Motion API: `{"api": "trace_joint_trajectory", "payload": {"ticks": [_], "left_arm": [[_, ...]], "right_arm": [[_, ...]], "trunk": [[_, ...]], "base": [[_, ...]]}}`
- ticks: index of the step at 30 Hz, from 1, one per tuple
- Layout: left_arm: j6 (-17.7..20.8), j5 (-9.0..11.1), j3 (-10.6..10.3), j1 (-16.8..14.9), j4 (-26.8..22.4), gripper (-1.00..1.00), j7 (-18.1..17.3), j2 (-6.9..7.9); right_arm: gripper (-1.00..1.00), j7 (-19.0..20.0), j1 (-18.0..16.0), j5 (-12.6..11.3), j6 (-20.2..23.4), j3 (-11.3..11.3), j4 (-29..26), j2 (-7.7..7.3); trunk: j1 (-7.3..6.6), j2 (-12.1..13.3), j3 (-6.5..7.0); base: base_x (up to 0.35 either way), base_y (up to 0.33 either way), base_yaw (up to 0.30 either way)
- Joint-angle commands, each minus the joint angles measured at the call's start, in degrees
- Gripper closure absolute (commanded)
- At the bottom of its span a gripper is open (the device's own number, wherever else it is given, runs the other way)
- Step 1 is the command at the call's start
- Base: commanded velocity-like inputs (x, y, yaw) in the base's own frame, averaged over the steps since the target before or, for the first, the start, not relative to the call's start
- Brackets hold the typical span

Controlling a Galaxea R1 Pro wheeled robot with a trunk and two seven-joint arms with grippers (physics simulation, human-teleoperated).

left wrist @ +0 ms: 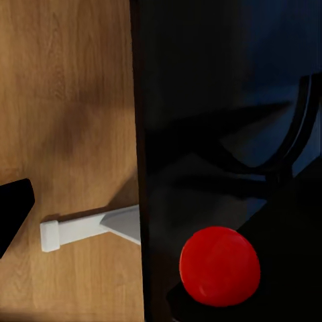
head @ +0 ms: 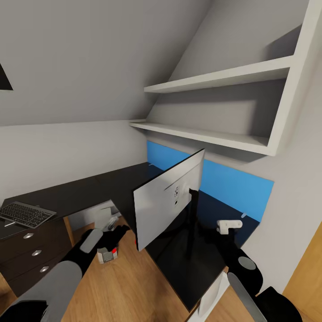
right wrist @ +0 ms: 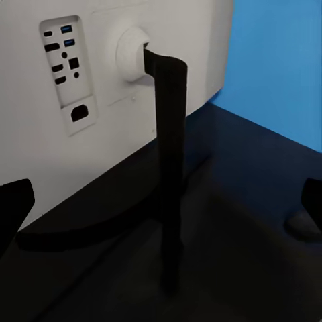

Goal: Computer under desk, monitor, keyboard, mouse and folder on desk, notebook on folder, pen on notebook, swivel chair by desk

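At the surface's front edge, the left claw (head: pixel 117 237) hangs low beside the monitor's lower corner. Fingers dark against dark; cannot tell whether they are apart or together. Its wrist view looks down the surface's edge, with a red dot (left wrist: pixel 220 265) close up and a white leg foot (left wrist: pixel 90 228) on the wood floor (left wrist: pixel 67 100).

The right claw (head: pixel 226 228) sits behind the monitor, near the stand; in its wrist view both fingertips (right wrist: pixel 13 204) stand wide apart at the frame's sides, nothing between them.

The monitor (head: pixel 167 199) stands upright on the surface (head: pixel 80 192), white back toward the camera, screen facing away. Port panel (right wrist: pixel 66 70) on the back; thin black stand (right wrist: pixel 168 168) rises from an arched foot to a round mount. Long axis runs horizontally, skewed to the blue back panel (head: pixel 232 183), its low corner out over the front edge.

Handling, as judged: stiff but top-heavy on a thin stand, likely to tip or pivot. Glossy screen fragile and slippery. Safest hold looks like the stand's neck, or both side edges of the panel with two claws.

The keyboard (head: pixel 24 214) lies flat on the surface's far left wing, well apart from the monitor, above a drawer unit (head: pixel 31 255). White wall shelves (head: pixel 214 80) overhead.
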Motion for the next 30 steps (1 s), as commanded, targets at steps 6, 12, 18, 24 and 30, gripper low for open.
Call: {"api": "trace_joint_trajectory", "payload": {"ticks": [6,12,18,24,30], "left_arm": [[0.17,1.00,-0.24,-0.18,0.11,-1.00,0.46,-1.15],[0.23,1.15,-0.31,-0.09,0.04,-1.00,0.39,-1.48],[0.15,1.22,-0.31,0.13,-0.37,-1.00,-0.38,-1.55],[0.04,1.25,-0.28,0.34,-0.61,-1.00,-1.72,-1.53],[0.05,1.26,-0.24,0.39,-0.68,-1.00,-2.26,-1.50]], "right_arm": [[-1.00,-0.59,-0.06,-0.46,0.15,0.04,-0.09,0.06],[-1.00,-0.60,0.01,-0.46,0.09,0.01,-0.09,0.02],[-1.00,-0.61,0.04,-0.46,0.07,0.00,-0.09,0.01],[-1.00,-0.61,0.06,-0.46,0.06,-0.01,-0.09,0.01],[-1.00,-0.65,0.06,-0.46,0.06,0.02,-0.09,0.04]], "trunk": [[0.01,-0.07,-0.09],[0.01,-0.07,-0.09],[0.01,-0.07,-0.09],[0.01,-0.07,-0.09],[0.01,-0.07,-0.09]], "base": [[0.000,0.000,0.000],[0.000,0.000,0.000],[0.000,0.000,0.000],[-0.046,-0.036,0.000],[-0.192,-0.151,0.000]]}}
